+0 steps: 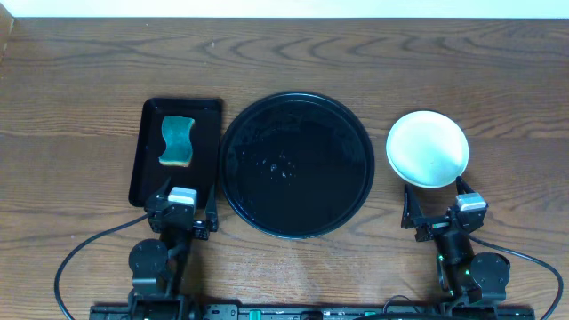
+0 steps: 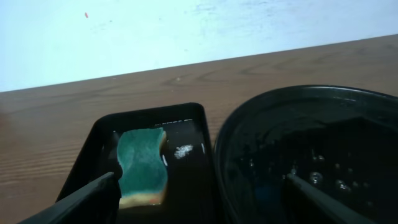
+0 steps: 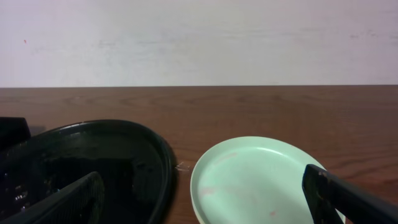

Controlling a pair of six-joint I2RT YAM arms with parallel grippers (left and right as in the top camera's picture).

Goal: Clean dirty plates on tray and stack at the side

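Two grippers, both spread wide and holding nothing, sit at the near edge of the table (image 1: 89,71) as the job looks all but finished. The sound move now is probably a last check, not another grab. The arms should stay back from the pile, and any approach to it should be slow and level, so the pile is not nudged.

The left gripper (image 2: 202,183) hangs with one finger over a small tray (image 1: 206,133) and the other over the round tray (image 1: 267,124), touching neither. A green sponge (image 1: 177,142) lies loose in the small tray just ahead of it. The round tray carries only droplets.

The right gripper (image 3: 204,177) is just short of a pale mint plate (image 1: 427,148), which sits on the wood just right of the round tray. Faint pink marks seem to show on the plate's face in the right wrist view, perhaps calling for another wipe. Whether other plates lie under it cannot be told.
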